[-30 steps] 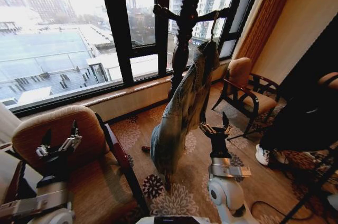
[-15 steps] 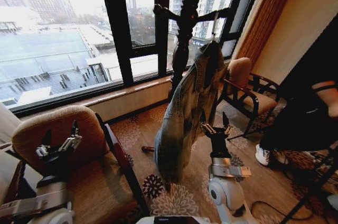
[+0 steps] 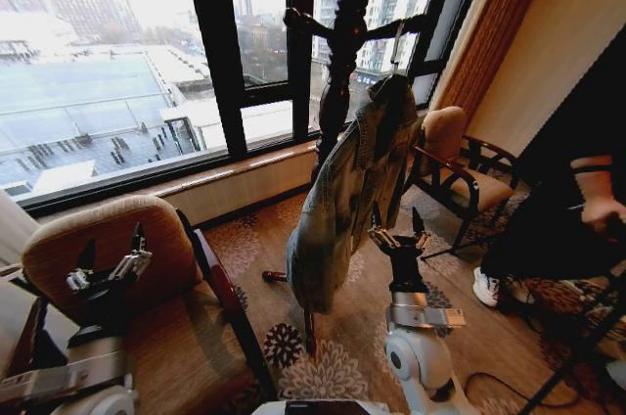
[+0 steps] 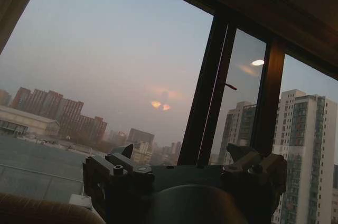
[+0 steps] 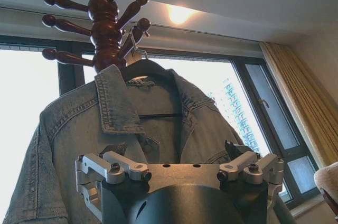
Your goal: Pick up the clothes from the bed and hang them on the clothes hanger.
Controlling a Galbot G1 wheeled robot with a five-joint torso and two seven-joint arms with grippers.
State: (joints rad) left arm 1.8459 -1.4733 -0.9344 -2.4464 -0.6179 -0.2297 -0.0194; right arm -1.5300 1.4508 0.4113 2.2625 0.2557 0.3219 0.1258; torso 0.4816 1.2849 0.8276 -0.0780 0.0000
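Jacket [image 3: 350, 202] hung on coat stand [image 3: 342, 53]; both grippers empty and spread.
Head view: the jacket hangs from a peg of the dark wooden stand in front of the window [image 3: 108, 63], its hem clear of the patterned carpet [image 3: 323, 366]. The right gripper [image 3: 395, 235] points up just beside the jacket's lower edge, fingers apart, holding nothing. The left gripper [image 3: 106, 266] is raised in front of the tan armchair [image 3: 108, 249], well apart from the jacket, fingers apart and empty. Left wrist view: the left gripper [image 4: 185, 163] faces the window frame and distant buildings, fingers apart. Right wrist view: the right gripper [image 5: 179, 168] sits in front of the jacket [image 5: 132, 123], fingers apart; the black hanger [image 5: 158, 89] shows inside the open collar, its hook over a stand [image 5: 103, 18] peg.
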